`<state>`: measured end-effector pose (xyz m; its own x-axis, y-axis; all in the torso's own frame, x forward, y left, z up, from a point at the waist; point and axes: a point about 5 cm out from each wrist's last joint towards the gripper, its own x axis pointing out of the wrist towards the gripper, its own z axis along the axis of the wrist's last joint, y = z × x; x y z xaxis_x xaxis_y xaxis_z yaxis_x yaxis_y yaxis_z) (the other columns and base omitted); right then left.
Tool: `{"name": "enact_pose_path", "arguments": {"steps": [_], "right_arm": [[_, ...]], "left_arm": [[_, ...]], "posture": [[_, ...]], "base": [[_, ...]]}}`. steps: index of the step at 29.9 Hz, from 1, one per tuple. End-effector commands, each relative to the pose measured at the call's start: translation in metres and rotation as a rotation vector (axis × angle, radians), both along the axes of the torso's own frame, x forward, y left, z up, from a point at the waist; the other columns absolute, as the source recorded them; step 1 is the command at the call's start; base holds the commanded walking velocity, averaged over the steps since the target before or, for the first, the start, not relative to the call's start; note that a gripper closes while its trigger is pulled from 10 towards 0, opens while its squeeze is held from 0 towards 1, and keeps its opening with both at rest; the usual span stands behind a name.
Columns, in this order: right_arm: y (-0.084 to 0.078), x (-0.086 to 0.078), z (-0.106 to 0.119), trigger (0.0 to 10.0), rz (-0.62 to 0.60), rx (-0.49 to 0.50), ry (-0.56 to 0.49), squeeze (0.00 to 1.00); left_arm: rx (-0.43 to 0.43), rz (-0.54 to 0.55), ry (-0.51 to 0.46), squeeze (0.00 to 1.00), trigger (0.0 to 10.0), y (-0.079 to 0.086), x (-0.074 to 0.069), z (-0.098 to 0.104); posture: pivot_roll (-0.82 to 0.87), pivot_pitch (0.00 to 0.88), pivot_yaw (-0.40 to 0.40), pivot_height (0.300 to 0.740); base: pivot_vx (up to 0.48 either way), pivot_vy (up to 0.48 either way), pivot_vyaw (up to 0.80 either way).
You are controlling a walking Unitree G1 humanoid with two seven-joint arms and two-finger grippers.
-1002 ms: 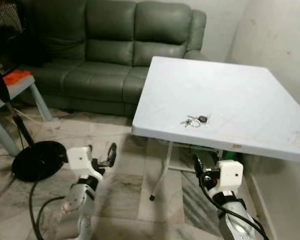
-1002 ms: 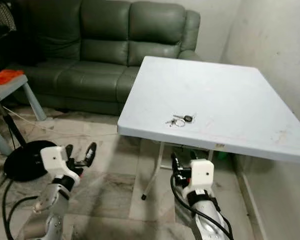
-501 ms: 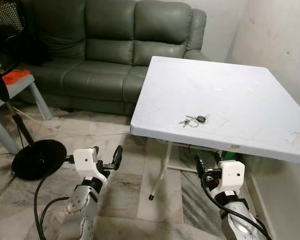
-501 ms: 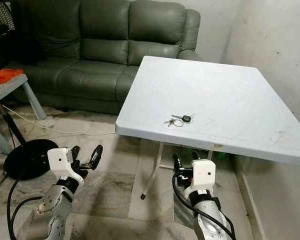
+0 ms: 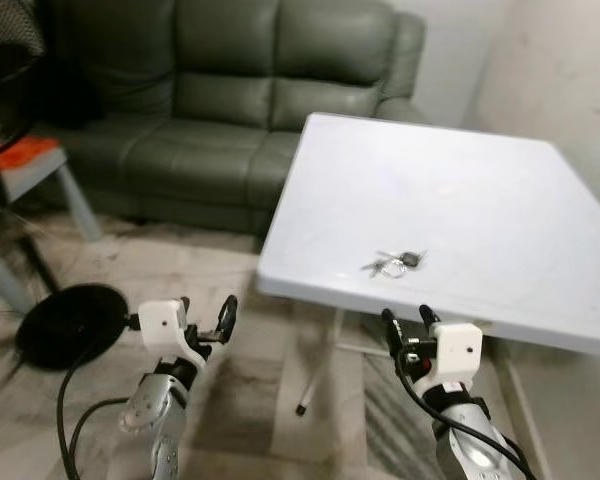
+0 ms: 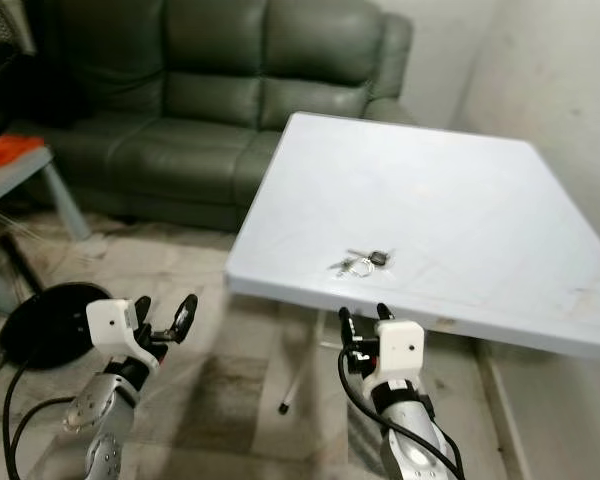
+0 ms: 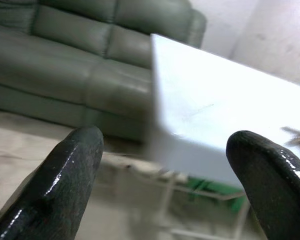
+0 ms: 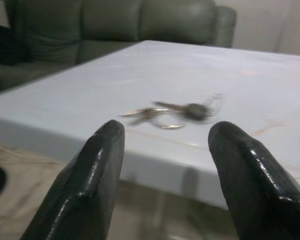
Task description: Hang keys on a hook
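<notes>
Right end effector is up at the near edge of the surface, just above and in front of it, fingers spread apart and holding nothing; in its wrist view the two black fingers frame the keys, which lie ahead of them on the surface, not touched. Left end effector is off to the left of the surface over the floor, about level with the top, fingers also wide apart and empty; its wrist view looks past the fingers at the surface's corner and edge, with the sofa behind. Keys sit flat on the white surface near its front edge, toward the left front corner: a ring with a few metal keys and one dark-headed key, all loose on the top. Right end effector is near the keys but apart from them; left one is well apart. Surface is a white square top on thin metal legs, something green under it. Green sofa stands behind the surface's far left side, against the wall. At far left a grey side table with an orange item on it, and a black round fan base on the floor beside it, black cable trailing near the left arm. Head views slightly blurred.
</notes>
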<state>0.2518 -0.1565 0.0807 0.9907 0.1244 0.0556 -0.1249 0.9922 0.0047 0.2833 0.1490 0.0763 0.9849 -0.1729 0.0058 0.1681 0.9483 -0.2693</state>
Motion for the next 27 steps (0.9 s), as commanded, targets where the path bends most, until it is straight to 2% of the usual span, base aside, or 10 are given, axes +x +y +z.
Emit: {"name": "enact_pose_path", "arguments": {"steps": [1,21,27], "right_arm": [[-0.0026,0.0007,0.0045,10.0,-0.017,0.003,-0.013,0.00],[0.0001,-0.0004,0.0034,10.0,-0.012,0.010,-0.007,0.00],[0.0011,0.0003,0.0032,10.0,-0.003,0.022,0.001,0.00]], "left_arm": [[0.009,-0.023,-0.005,0.00,10.0,-0.0025,-0.0003,0.0020],[0.014,-0.031,-0.006,0.00,10.0,-0.0039,-0.0015,0.0036],[0.023,-0.027,-0.005,0.00,10.0,-0.0069,-0.0024,0.0033]], "posture": [[-0.03,0.000,-0.049,0.740],[-0.02,0.000,-0.044,0.740],[-0.02,0.000,-0.044,0.740]], "base": [[0.364,0.000,0.00],[0.368,0.000,0.00],[0.081,0.000,0.00]]}}
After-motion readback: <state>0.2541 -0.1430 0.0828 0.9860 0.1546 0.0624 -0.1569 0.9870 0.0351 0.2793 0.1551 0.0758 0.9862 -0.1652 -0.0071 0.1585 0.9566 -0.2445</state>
